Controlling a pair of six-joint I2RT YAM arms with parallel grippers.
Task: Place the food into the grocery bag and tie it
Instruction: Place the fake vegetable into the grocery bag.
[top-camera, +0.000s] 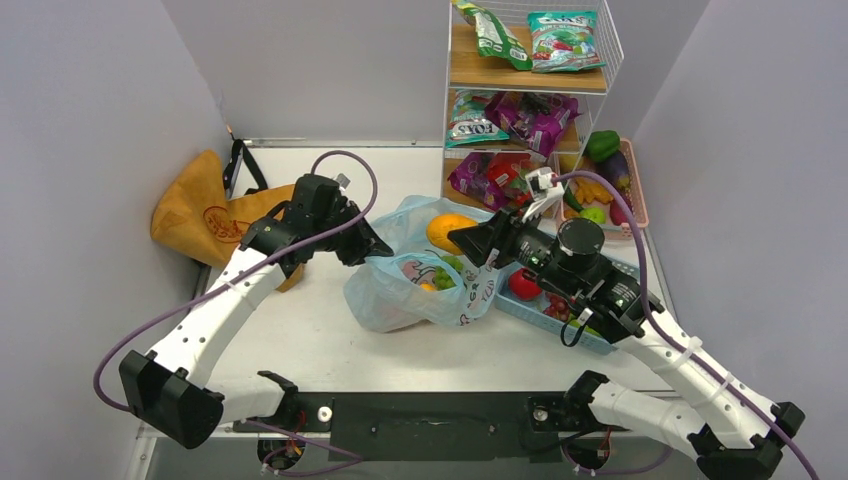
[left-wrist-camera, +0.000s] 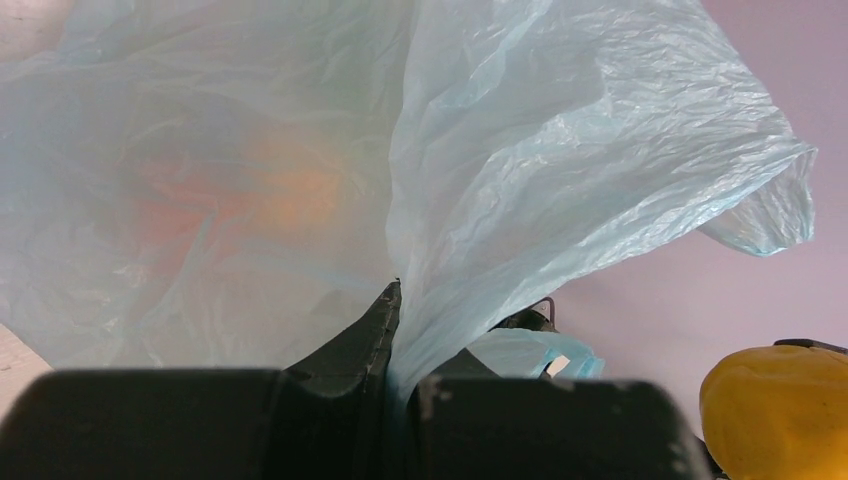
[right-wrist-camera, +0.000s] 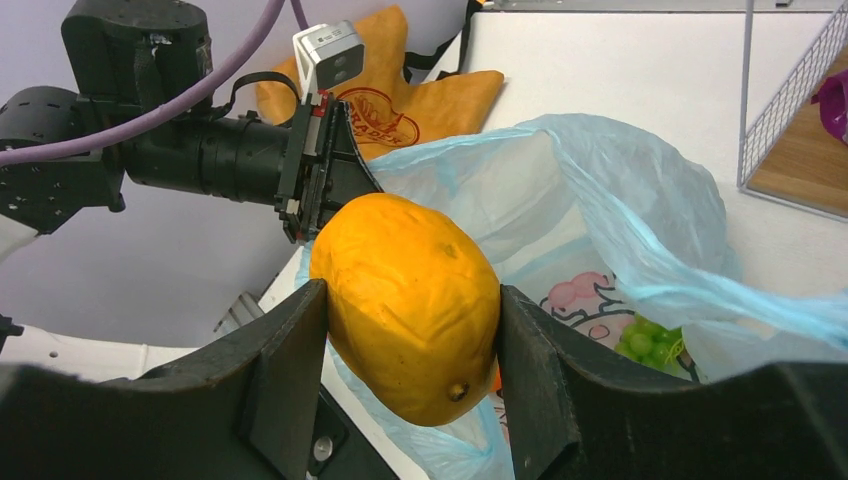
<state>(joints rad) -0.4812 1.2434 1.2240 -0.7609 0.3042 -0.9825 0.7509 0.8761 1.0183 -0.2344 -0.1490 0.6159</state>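
The light blue grocery bag (top-camera: 400, 300) lies mid-table with its mouth held up. My left gripper (top-camera: 375, 248) is shut on the bag's rim, and the plastic (left-wrist-camera: 560, 170) is pinched between its jaws (left-wrist-camera: 400, 320). My right gripper (top-camera: 462, 238) is shut on an orange-yellow mango-like fruit (right-wrist-camera: 405, 300) and holds it above the open mouth, just right of the left gripper (right-wrist-camera: 340, 180). The fruit also shows in the top view (top-camera: 448, 230) and the left wrist view (left-wrist-camera: 775, 410). Green grapes (right-wrist-camera: 645, 340) lie inside the bag next to a small orange piece (top-camera: 428, 287).
A tan-orange tote (top-camera: 195, 210) lies at the back left. A wire shelf (top-camera: 530, 80) with snack packs stands at the back. A pink basket (top-camera: 610, 180) of vegetables sits to its right. A blue tray (top-camera: 560, 310) with red food lies under my right arm.
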